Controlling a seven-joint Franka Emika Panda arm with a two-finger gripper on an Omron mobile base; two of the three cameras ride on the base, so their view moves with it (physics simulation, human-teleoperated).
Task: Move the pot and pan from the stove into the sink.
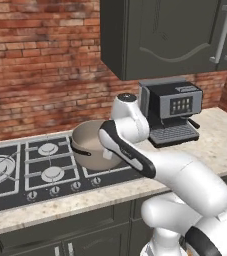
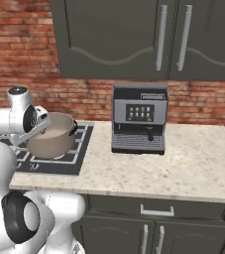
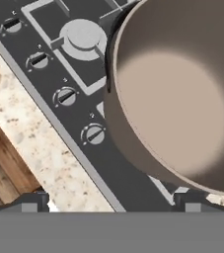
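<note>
Standing wide apart and holding nothing, the jaws show in the hand view as two dark finger tips (image 3: 34,201) at the bottom corners, one low over the front edge of the worktop (image 3: 49,84) and the other under the near wall of the pot (image 3: 182,99). That view looks straight down into the pot's pale tan inside and shows it sitting at the stove's end, its wall just beside a round burner (image 3: 83,35), with four small knobs (image 3: 65,96) in a row along the stove's front strip and a band of speckled worktop (image 3: 39,158) past them, then wooden floor (image 3: 0,168). From the left base view the pot (image 1: 87,142) is half hidden behind the white arm (image 1: 135,150), which reaches over its near rim; a dark curved side handle shows on its left, and the stove (image 1: 15,175) spreads away to the left with more burners and grey grates than the hand view takes in. A coffee machine (image 1: 172,112) stands on the worktop (image 1: 220,145) to the pot's right, under dark wall cabinets (image 1: 160,35) on a brick wall (image 1: 40,60). The right base view gives the pot (image 2: 54,139) from its other side, its second handle in sight, at the stove's right end (image 2: 79,158), with the coffee machine (image 2: 139,119) well apart on the worktop (image 2: 193,163) and drawers (image 2: 156,208) below.
</note>
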